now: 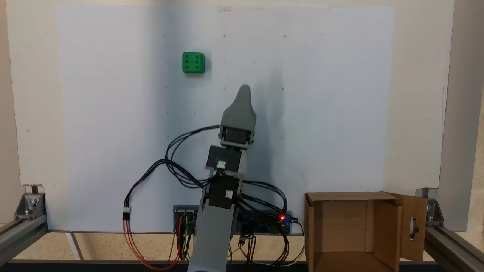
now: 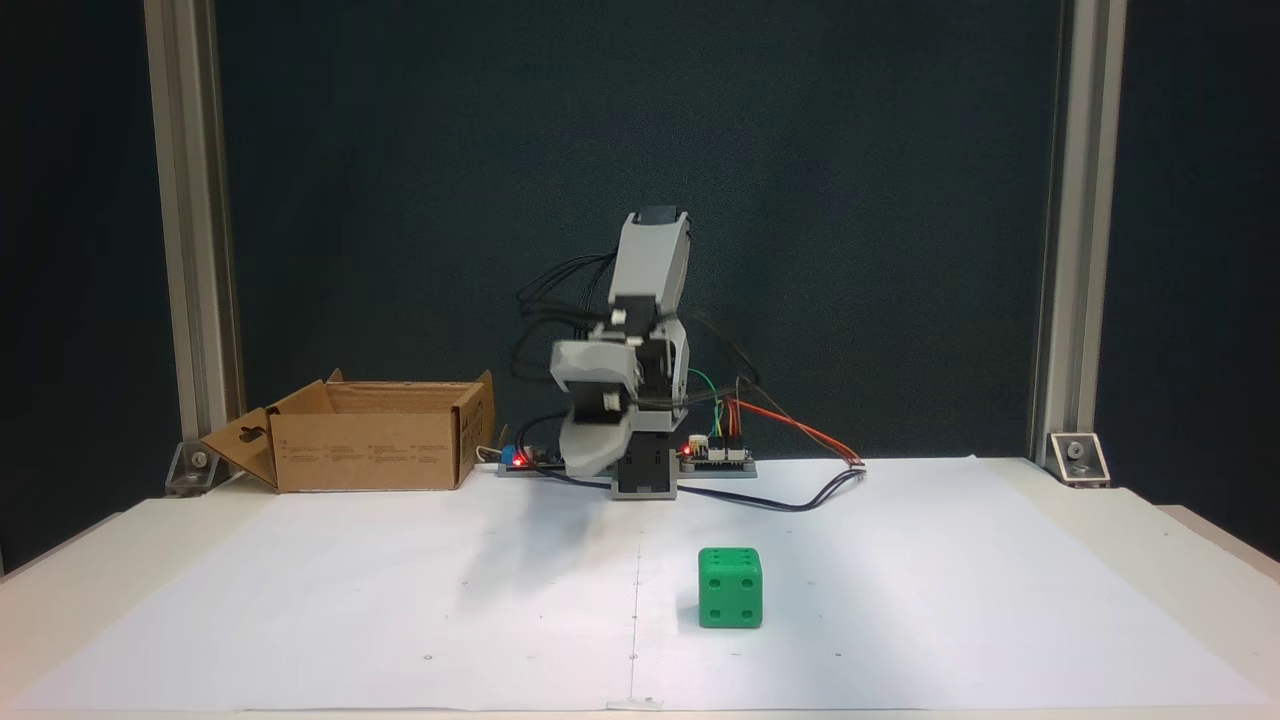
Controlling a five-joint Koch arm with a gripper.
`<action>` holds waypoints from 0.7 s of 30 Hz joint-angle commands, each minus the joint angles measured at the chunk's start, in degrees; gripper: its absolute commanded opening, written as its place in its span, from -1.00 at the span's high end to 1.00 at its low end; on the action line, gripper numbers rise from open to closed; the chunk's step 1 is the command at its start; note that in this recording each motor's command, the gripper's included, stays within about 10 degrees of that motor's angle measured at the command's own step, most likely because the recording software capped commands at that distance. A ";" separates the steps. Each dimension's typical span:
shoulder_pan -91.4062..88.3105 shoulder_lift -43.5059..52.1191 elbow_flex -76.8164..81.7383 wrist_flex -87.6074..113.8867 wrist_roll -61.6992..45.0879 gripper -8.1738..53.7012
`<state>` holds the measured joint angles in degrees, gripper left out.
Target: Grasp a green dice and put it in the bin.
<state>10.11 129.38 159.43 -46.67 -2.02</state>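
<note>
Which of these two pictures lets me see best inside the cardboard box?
The fixed view from above: the bin opens toward the camera, showing its inner walls and floor, with nothing visible inside. In the other fixed view the bin shows from the side: outer wall, rim and slotted flap.

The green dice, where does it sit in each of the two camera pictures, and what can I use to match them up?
A fixed view from above: the green dice lies upper left of centre on the white paper, six pips up.
A fixed view from the front: the green dice sits lower right of centre, near the camera.
Shared landmark: the bin, bottom right from above, at left from the front.
</note>
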 commanded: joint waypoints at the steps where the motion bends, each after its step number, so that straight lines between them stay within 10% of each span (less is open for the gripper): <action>1: -0.97 6.24 -7.47 9.21 -1.85 -0.69; 21: -14.33 -0.09 -61.59 85.50 13.01 -0.65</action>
<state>-3.25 129.11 103.89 33.31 6.86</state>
